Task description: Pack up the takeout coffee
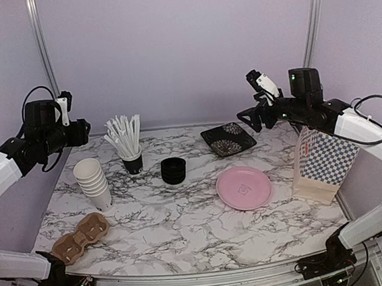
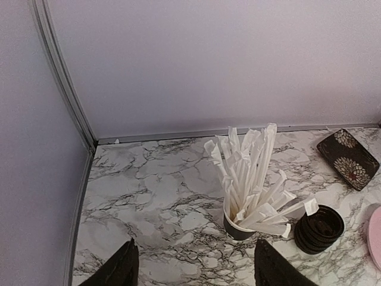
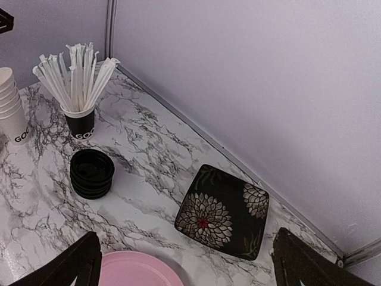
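Note:
A stack of white paper cups point(image 1: 94, 183) stands upright at the left of the marble table, also at the left edge of the right wrist view point(image 3: 10, 111). A stack of black lids point(image 1: 173, 170) sits mid-table point(image 2: 319, 227) point(image 3: 91, 173). A black cup of wrapped straws point(image 1: 128, 143) stands behind them point(image 2: 247, 185) point(image 3: 78, 89). A brown cardboard cup carrier point(image 1: 81, 237) lies at the front left. A checkered paper bag point(image 1: 322, 164) stands at the right. My left gripper point(image 1: 82, 132) is open, raised over the back left corner point(image 2: 193, 268). My right gripper point(image 1: 248, 119) is open, raised above the floral dish point(image 3: 184, 268).
A black square floral dish point(image 1: 228, 139) lies at the back point(image 3: 223, 211) point(image 2: 348, 157). A pink plate point(image 1: 243, 186) sits right of centre point(image 3: 140, 269). Lilac walls with metal rails close the back and sides.

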Motion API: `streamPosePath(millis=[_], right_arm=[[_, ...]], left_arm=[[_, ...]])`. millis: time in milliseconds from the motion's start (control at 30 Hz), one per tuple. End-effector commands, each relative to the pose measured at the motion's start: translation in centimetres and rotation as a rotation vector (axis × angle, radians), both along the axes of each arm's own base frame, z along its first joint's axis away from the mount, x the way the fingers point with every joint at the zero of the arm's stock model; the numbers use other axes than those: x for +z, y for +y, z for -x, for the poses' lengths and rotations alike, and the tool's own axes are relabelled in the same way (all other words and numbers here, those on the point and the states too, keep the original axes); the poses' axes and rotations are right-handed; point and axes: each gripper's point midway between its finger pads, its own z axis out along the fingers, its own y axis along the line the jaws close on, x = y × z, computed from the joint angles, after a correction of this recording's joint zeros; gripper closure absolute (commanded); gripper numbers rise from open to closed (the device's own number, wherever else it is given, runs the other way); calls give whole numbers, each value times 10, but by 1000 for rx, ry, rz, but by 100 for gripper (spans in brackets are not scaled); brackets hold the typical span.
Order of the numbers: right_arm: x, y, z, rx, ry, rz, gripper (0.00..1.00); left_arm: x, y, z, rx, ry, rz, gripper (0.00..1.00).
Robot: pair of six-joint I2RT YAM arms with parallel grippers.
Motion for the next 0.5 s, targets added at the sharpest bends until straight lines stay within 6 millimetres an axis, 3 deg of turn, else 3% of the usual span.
streamPosePath(millis=[0,233,367,467], right_arm=[[-16,9,8,28,23,-4,2],[-74,2,40,227,132,-34,1],[-108,-2,55,272,167,-27,3],[-118,-5,59,282,155,-13,7]], left_arm=[[10,-16,20,-89,112,46,33],[17,-46,42,-184,246,8,33],[1,-59,52,-208,350,-54,29],[-12,-64,58,-207,416,-87,32]])
